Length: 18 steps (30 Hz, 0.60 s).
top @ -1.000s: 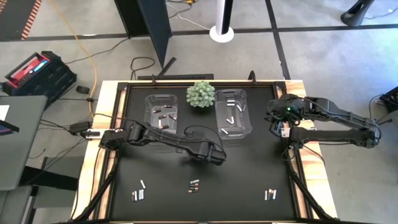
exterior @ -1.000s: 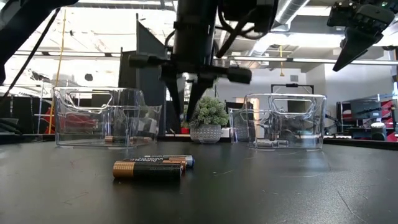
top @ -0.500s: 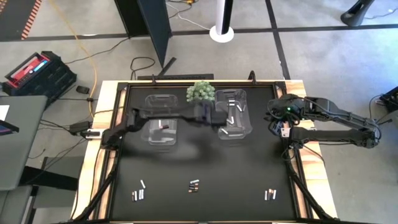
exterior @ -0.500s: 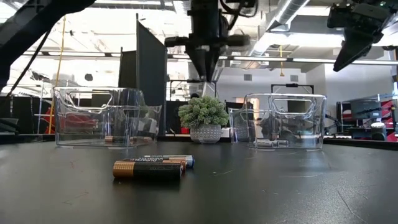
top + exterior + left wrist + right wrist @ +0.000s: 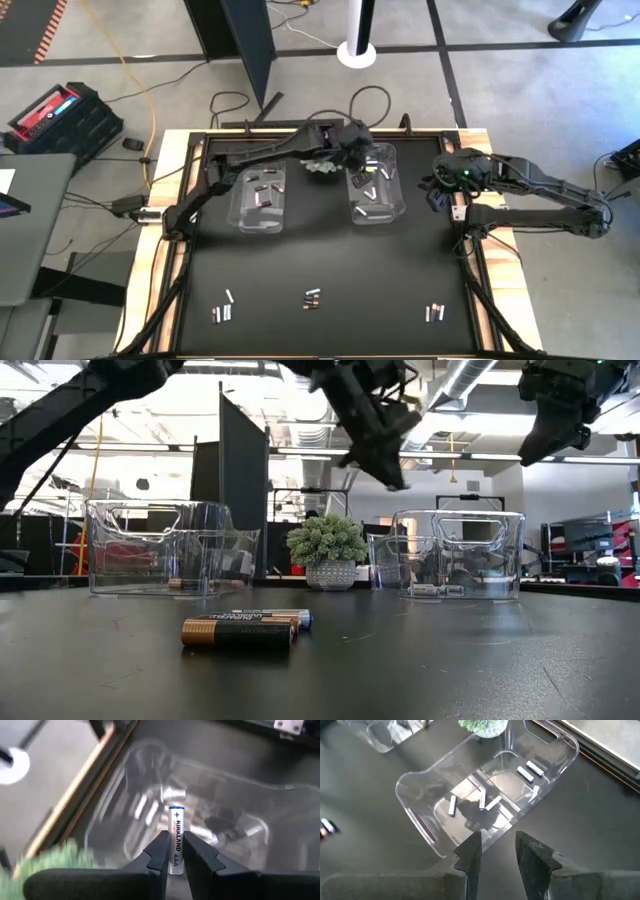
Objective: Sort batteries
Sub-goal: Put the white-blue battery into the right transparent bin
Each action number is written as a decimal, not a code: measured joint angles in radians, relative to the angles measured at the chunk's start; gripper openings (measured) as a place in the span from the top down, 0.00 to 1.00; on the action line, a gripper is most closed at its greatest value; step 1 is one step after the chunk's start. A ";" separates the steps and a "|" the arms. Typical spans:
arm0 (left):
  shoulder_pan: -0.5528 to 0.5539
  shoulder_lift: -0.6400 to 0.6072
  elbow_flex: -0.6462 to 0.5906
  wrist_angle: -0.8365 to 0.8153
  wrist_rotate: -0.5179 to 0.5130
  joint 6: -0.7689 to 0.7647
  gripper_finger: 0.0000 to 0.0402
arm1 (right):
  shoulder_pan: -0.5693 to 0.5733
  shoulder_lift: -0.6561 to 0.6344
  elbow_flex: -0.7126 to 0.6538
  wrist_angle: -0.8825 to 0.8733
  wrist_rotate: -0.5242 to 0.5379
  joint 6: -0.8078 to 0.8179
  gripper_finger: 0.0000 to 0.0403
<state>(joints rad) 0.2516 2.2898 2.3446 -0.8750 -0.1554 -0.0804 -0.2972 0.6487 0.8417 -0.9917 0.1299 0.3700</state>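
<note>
White battery (image 5: 175, 836) clamped in left jaws over right clear bin (image 5: 392, 196), plant (image 5: 322, 167) beside, right jaws apart.

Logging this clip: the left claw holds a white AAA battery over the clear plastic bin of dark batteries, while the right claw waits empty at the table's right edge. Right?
Not quite. The left claw holds its white AAA battery over the clear plastic bin of pale batteries, as the left wrist and high views show. The rest stands: the right claw waits empty.
</note>
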 joint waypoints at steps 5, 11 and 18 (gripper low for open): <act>0.025 0.034 -0.004 0.040 0.062 0.109 0.89 | 0.000 0.000 0.000 0.001 0.000 0.077 0.66; 0.038 0.094 -0.005 0.066 0.154 0.186 0.89 | -0.003 0.002 0.000 0.002 0.003 0.158 0.66; 0.037 0.130 -0.029 0.140 0.187 0.261 0.89 | -0.018 0.014 0.000 0.003 0.005 0.208 0.66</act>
<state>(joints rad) 0.2890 2.4199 2.3157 -0.7349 0.0316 0.1809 -0.3155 0.6629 0.8417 -0.9887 0.1352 0.5776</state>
